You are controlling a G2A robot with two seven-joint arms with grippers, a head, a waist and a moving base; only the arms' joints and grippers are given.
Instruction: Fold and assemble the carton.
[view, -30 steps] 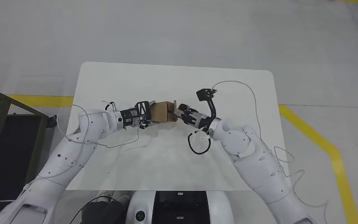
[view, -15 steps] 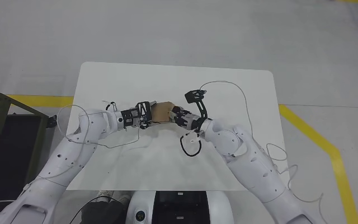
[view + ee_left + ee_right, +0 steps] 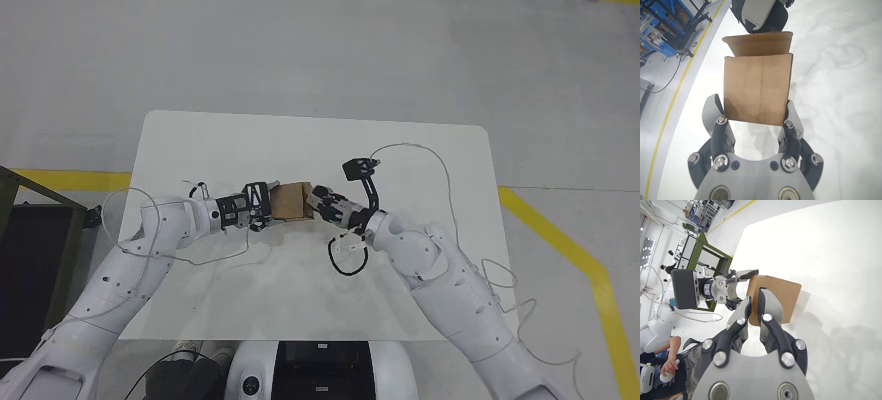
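I am watching the right gripper (image 3: pixel 753 308) easing back a touch after pressing in against the carton (image 3: pixel 757 87). Its fingers are sitting almost together, at the outer face of the end flap (image 3: pixel 759 44). The left gripper (image 3: pixel 754 108) is clamping its fingers on the carton's other end, holding it over the middle of the tabletop (image 3: pixel 420 160). The flap is standing open, so I judge the folding unfinished.
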